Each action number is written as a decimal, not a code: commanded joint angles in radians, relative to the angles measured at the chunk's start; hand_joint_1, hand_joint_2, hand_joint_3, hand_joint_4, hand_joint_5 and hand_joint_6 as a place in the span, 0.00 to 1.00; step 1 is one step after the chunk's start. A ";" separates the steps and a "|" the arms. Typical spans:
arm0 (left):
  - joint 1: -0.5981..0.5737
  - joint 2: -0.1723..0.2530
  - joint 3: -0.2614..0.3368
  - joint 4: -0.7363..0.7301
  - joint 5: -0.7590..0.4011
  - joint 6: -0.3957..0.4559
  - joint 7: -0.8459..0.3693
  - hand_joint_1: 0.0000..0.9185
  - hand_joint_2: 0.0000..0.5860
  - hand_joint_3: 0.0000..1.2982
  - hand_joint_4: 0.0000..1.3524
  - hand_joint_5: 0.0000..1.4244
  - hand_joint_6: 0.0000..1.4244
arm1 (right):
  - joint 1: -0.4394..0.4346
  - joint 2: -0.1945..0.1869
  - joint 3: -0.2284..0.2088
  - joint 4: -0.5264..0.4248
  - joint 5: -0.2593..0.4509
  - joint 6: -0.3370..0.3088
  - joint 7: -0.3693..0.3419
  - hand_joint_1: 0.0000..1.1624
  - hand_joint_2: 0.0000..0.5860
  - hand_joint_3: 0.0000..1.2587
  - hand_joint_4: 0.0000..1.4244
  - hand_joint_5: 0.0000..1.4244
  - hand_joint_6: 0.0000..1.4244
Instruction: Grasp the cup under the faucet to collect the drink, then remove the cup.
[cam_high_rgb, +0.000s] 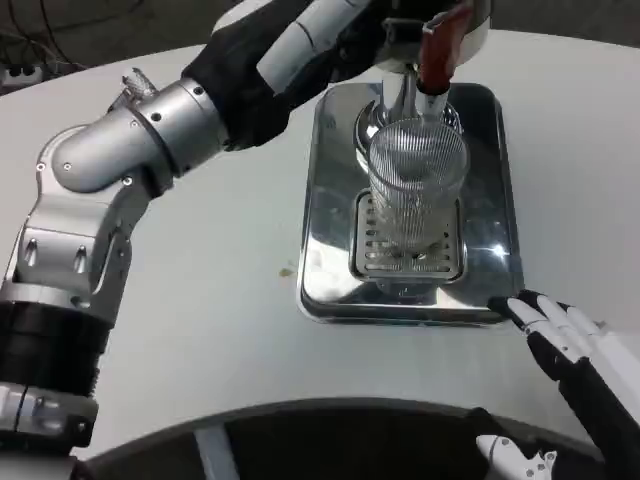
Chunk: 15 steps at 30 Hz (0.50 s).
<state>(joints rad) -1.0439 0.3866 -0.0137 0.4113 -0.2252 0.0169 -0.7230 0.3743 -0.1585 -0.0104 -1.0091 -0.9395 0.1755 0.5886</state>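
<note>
Left hand (320, 40) is up at the faucet's red lever (438, 45), grip unclear. Right hand (575, 350) is open, holding nothing. Ribbed cup (417, 190) stands unheld on the drip tray (330, 200), so it may overflow or tip w/ a clumsy grab.

The left arm (120, 170) bends at the elbow and reaches up toward the far edge. The left hand (310, 40) is up there. The right hand (575, 350) lies low near the front right corner, fingers apart, holding nothing.

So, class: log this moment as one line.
ribbed clear glass cup: on drip grate, under faucet | left hand: at faucet | right hand: open, beside tray
</note>
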 joint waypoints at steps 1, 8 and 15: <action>-0.036 -0.011 -0.015 0.034 0.026 -0.039 -0.026 0.00 0.22 0.14 0.08 0.15 0.11 | 0.014 -0.004 -0.007 -0.009 0.013 -0.007 -0.017 0.38 0.68 0.07 0.00 0.00 0.00; -0.077 -0.026 -0.023 0.095 0.059 -0.075 -0.041 0.00 0.22 0.14 0.08 0.15 0.11 | 0.026 -0.006 -0.010 -0.007 0.022 -0.008 -0.027 0.38 0.68 0.07 0.00 0.00 0.00; -0.100 -0.038 -0.040 0.154 0.081 -0.111 -0.059 0.00 0.21 0.13 0.07 0.14 0.11 | 0.033 -0.009 -0.014 -0.009 0.030 -0.006 -0.032 0.38 0.68 0.07 0.00 0.00 0.00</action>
<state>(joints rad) -1.1216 0.3519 -0.0448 0.5431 -0.1615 -0.0673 -0.7641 0.3929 -0.1661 -0.0206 -1.0091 -0.9150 0.1756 0.5698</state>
